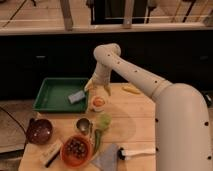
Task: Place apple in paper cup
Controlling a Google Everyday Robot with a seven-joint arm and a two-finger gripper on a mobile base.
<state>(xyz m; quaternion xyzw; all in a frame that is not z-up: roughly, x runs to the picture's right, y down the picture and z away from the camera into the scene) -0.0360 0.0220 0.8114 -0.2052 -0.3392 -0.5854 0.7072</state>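
Your big white arm [150, 85] reaches in from four o'clock across the pale wooden table [135, 125], elbow high so the wrist drops straight down. Its two-finger gripper [98, 88] hangs just above the short white paper cup [98, 103], directly at twelve o'clock of it, fingers spread and holding nothing. The small round red-orange apple [99, 101] sits in the cup's mouth, nearly filling it, a paler patch on top; you can judge the placing done. At nine o'clock lies the green plastic tray [50, 92]; at seven, the shiny small metal cup [83, 125].
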